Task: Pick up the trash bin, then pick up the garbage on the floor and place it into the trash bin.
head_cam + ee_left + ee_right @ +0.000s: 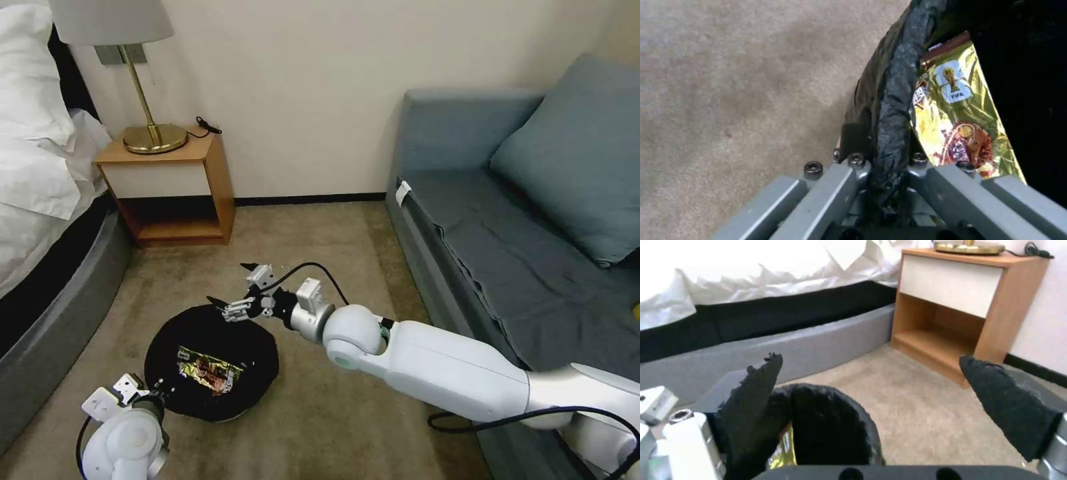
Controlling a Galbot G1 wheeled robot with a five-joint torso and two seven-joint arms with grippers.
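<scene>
My right claw (232, 288) hangs wide open just over the trash bin (257, 347); nightstand (175, 189) ahead. Left claw (889, 156) pinches its rim, gold wrapper (208, 371) inside.

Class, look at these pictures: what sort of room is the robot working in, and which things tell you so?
Most likely a bedroom or hotel room: a bed with white linen, a wooden nightstand holding a brass lamp, and a blue-grey sofa on carpet.
</scene>
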